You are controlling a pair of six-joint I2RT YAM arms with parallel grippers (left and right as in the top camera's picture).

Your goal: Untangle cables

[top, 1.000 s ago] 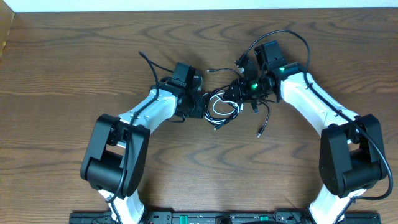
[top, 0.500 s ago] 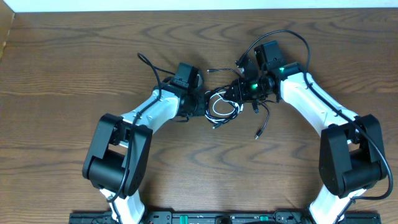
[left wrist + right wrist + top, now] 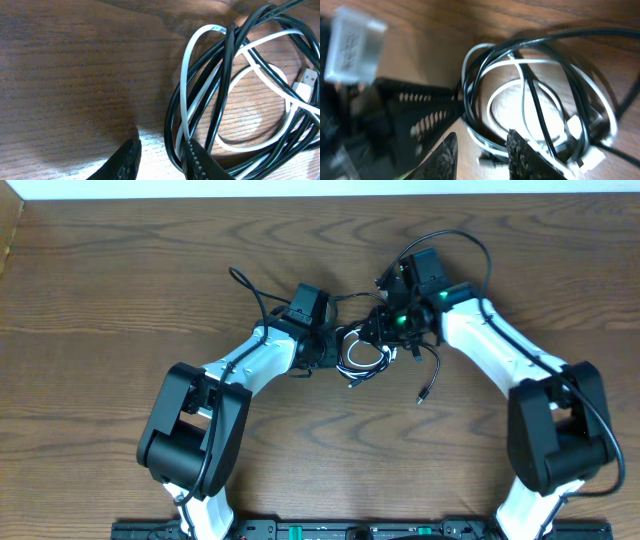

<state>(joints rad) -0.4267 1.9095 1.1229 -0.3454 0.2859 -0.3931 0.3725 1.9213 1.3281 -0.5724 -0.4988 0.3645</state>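
Left gripper (image 3: 162, 148) has narrowed but does not clamp yet; the edge of the black cable (image 3: 226, 70) and white cable (image 3: 184, 70) tangle lies between its jaws. Right gripper (image 3: 481, 138), also narrower and not yet clamped, is still above the tangle. A pull-apart does not seem close.

left gripper (image 3: 161, 146): jaws narrowly apart | right gripper (image 3: 483, 136): jaws narrowly apart

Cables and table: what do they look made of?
Black cable: glossy plastic or rubber jacket, likely; highlights run along its bends.
White cable: same smooth jacket; plug has a silvery metal-looking shell.
Table: matte brown wood grain; solid or laminate, cannot tell.
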